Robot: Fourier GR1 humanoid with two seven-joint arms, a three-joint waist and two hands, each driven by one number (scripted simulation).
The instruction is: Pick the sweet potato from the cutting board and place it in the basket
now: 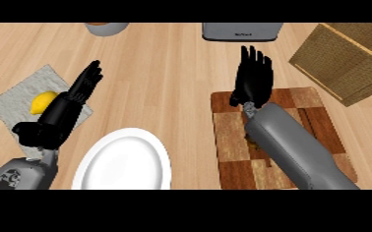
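While over the cutting board [231, 142], right hand [252, 81] with fingers straight, apart. Left hand [69, 109] open beside plate [123, 159]. Sweet potato mostly hidden.

A cutting board [232, 128] is set on the counter [167, 83] at the near right. The sweet potato [254, 141] is found on this board, largely hidden beneath the right forearm, with the right hand [252, 81] held over the board's far edge. A basket [338, 61] is placed at the far right, just beyond the board's far right corner. A plate [123, 162] is laid left of the board, near the front edge. At the left, a cloth [22, 96] is spread, and a lemon [44, 101] is rested on it. The left hand [69, 105] is positioned over the cloth's right part, just beside the lemon. Along the far edge, a round container [107, 27] is seen at left and an appliance [242, 31] at centre right.
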